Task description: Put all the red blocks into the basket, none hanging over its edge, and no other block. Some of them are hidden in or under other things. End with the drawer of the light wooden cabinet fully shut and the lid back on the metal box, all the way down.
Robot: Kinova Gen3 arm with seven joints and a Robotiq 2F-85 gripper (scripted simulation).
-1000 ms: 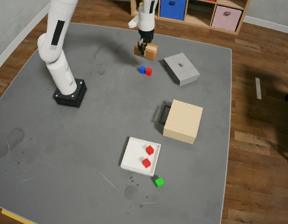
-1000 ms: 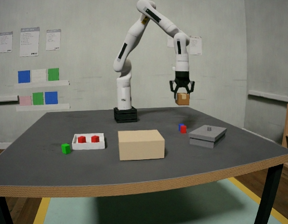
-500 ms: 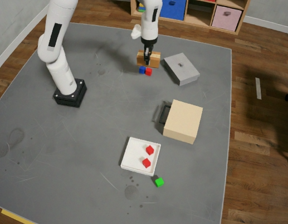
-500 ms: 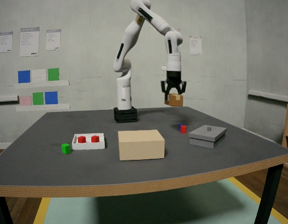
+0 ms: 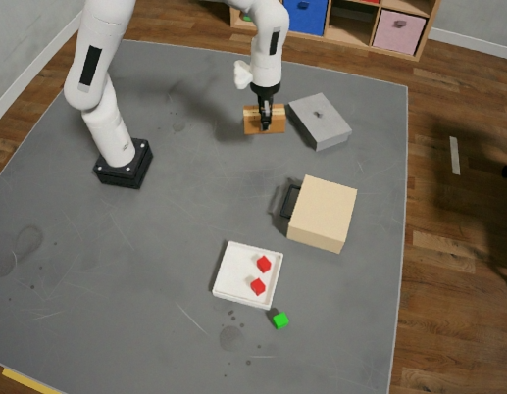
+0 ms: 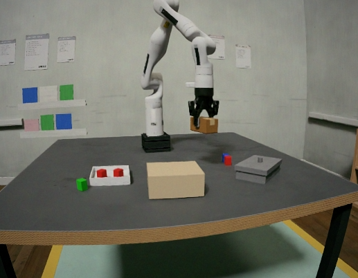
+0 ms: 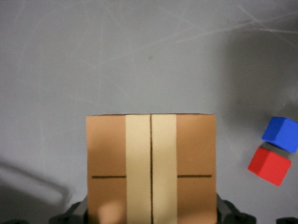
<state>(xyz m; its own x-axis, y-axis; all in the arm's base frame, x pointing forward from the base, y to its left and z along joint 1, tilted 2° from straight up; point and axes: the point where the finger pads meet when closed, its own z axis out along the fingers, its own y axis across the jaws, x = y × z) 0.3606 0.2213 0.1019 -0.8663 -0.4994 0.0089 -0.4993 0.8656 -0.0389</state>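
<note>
My gripper (image 5: 265, 120) (image 6: 203, 121) holds the cardboard box (image 5: 252, 126) (image 6: 203, 125) (image 7: 151, 170) aloft; the red block (image 6: 228, 160) (image 7: 270, 166) lies beside the blue block (image 6: 225, 154) (image 7: 281, 134) on the table. Next: set the box down well apart, then fetch red.

Cabinet interior (image 5: 324, 211) (image 6: 175, 180) — out of sight; carton's lower part (image 7: 151, 170) — cut off by the wrist view's edge

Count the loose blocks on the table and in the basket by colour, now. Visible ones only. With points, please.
Red: 3 (two in the white basket (image 5: 234, 270) (image 6: 110, 181), one beside the blue block (image 6: 225, 156) (image 7: 281, 133))
Blue: 1
Green: 1 (outside the basket)
Total: 5 visible; any inside closed things can't be told.
</note>
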